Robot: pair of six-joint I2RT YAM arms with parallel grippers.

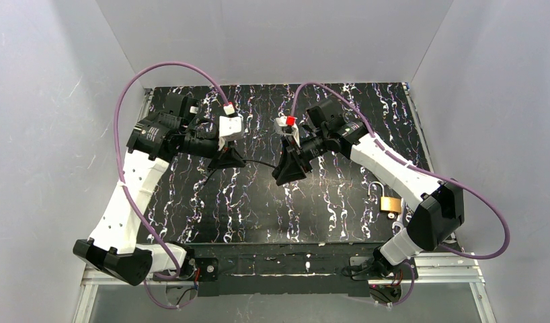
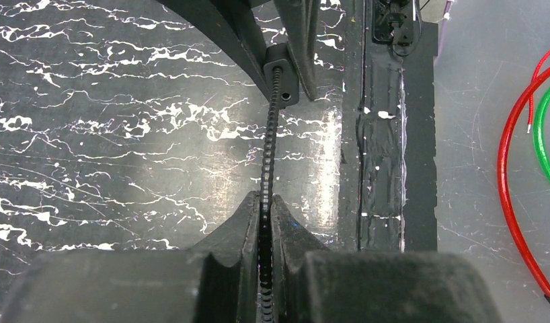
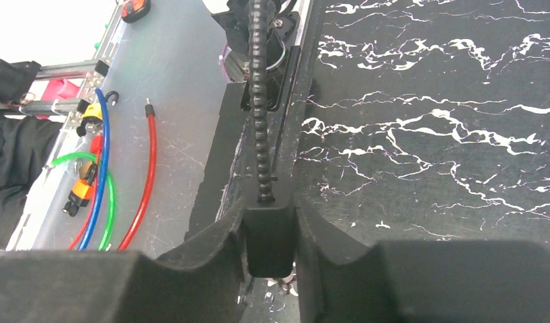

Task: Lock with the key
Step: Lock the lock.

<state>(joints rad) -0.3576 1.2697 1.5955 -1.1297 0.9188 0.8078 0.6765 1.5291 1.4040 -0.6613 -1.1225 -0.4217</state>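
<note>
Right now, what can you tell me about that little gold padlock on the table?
The padlock is small, with a brass-gold rectangular body and a silvery U-shaped shackle, both metal by their shine. It lies on the black marbled table, near its right edge, shackle toward the far side, beside the right arm. Nothing holds it. Whether it is latched is too small to tell.

Pale walls (image 1: 50,101) flank a black white-veined tabletop (image 1: 259,202); red wire (image 2: 502,168) and green wire (image 2: 538,138) lie beyond its edge.
</note>
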